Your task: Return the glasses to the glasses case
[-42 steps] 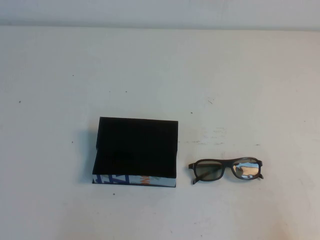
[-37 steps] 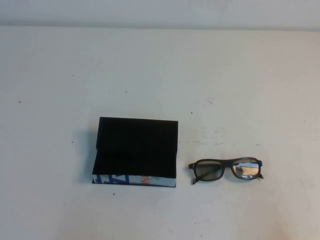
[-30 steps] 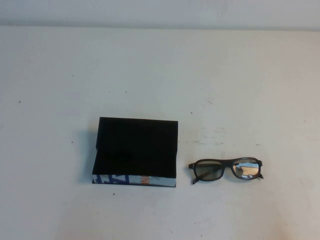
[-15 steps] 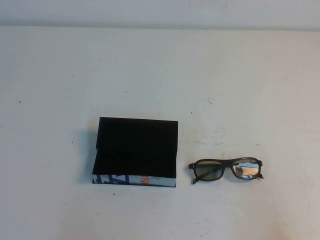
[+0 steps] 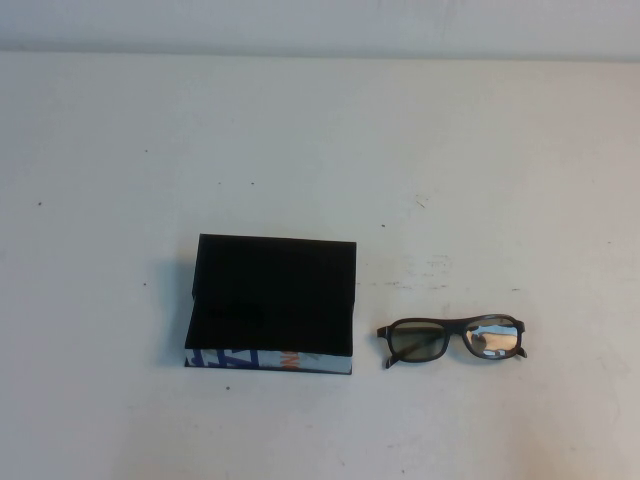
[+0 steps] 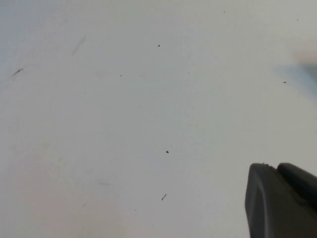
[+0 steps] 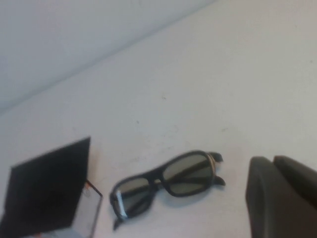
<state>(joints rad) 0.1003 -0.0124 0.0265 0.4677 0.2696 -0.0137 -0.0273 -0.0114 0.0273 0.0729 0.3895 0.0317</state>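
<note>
The glasses case (image 5: 275, 300) lies left of the table's middle, black on top, with its blue, white and orange printed side facing the front edge. Its flap lid lies over it. The dark-framed glasses (image 5: 452, 341) lie folded on the table just right of the case, apart from it. The right wrist view shows the glasses (image 7: 166, 183) and the case (image 7: 47, 191). My right gripper (image 7: 271, 159) is shut and empty, a short way from the glasses. My left gripper (image 6: 275, 166) is shut and empty over bare table. Neither arm shows in the high view.
The white table (image 5: 320, 150) has small dark specks and faint scuff marks. A pale wall runs along its far edge (image 5: 320, 48).
</note>
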